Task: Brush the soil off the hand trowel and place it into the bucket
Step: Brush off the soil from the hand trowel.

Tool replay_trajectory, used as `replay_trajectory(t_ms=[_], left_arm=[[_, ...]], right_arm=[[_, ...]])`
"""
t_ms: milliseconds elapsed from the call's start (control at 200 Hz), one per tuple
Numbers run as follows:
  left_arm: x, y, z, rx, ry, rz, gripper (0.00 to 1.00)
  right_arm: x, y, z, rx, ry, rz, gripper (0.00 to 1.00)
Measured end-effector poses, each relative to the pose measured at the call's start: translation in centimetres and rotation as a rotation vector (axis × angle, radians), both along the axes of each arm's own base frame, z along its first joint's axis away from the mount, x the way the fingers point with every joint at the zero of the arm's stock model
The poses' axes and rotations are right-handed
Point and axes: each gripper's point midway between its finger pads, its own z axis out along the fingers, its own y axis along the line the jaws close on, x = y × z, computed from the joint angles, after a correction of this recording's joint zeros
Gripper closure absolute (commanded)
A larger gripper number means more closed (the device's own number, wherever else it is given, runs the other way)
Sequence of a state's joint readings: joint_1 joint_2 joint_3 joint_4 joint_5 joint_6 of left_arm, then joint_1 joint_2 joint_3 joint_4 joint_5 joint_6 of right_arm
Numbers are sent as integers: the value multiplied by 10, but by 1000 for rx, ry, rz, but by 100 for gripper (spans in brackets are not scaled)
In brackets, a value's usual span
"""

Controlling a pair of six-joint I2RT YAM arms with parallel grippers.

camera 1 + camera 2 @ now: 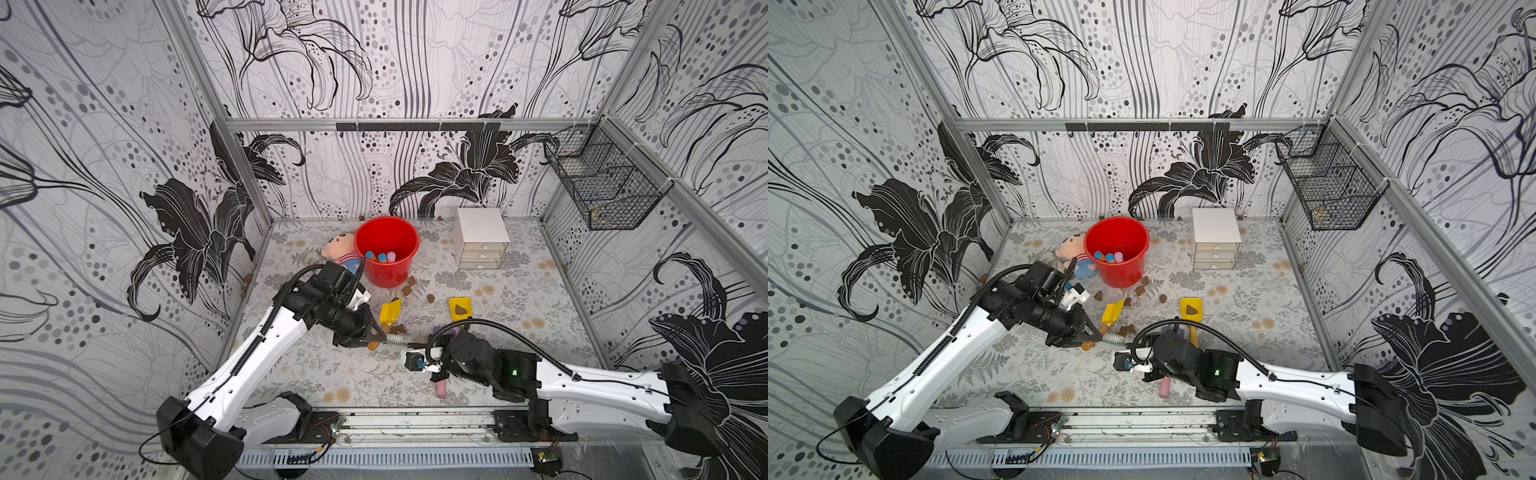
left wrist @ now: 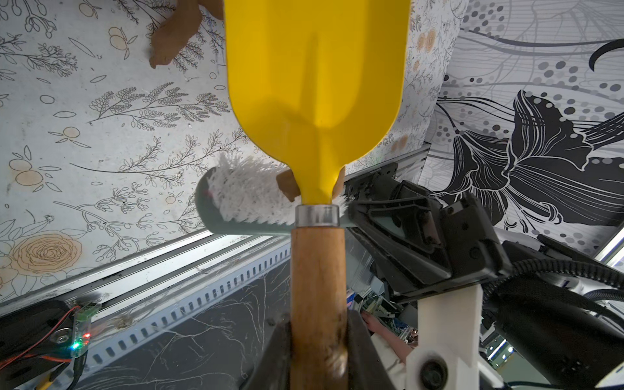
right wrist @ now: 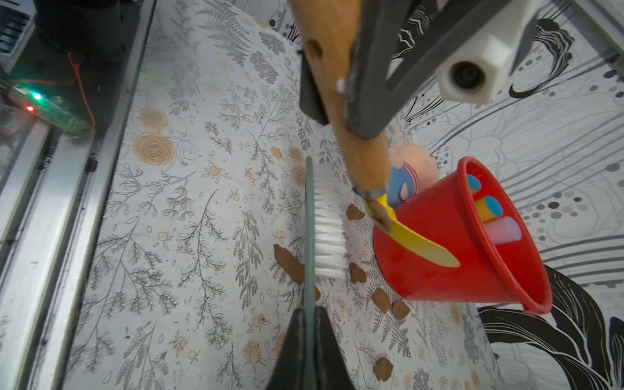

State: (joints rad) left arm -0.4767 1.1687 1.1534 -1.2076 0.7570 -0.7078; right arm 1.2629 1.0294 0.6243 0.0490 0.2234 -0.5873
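Now, left end effector clamping hand trowel, right end effector pinching brush.

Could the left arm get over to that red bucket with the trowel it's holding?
Probably yes. The bucket stands open-topped just beyond the left gripper and its trowel; only small soil clumps lie between, and the plush toy sits off to one side.

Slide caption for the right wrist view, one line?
The right gripper holds the brush beside the trowel clamped in the left gripper; soil clumps lie on the mat near the bucket.
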Motion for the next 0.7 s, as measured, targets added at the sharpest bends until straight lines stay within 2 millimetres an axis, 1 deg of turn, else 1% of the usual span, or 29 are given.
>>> replay_trajectory(t_ms=[70,175,376,491,616,696], left_arm=[[1,0,-2,1,1,0,100],[5,-3,0,-14,-21,-2,100],[10,-4,-4,3,-22,-6,100],[11,-2,-8,27,-7,-8,100],[9,0,-11,41,10,-9,100],[9,0,-12,45,10,-8,100]], right_arm=[[4,-4,4,13,-5,-35,100],[8,-12,5,22,-7,-82,100],[16,-39,0,10,12,-200,100],[19,-50,0,15,30,-250,100],[15,-52,-9,0,75,-247,100],[8,-45,-21,-30,107,-217,100]])
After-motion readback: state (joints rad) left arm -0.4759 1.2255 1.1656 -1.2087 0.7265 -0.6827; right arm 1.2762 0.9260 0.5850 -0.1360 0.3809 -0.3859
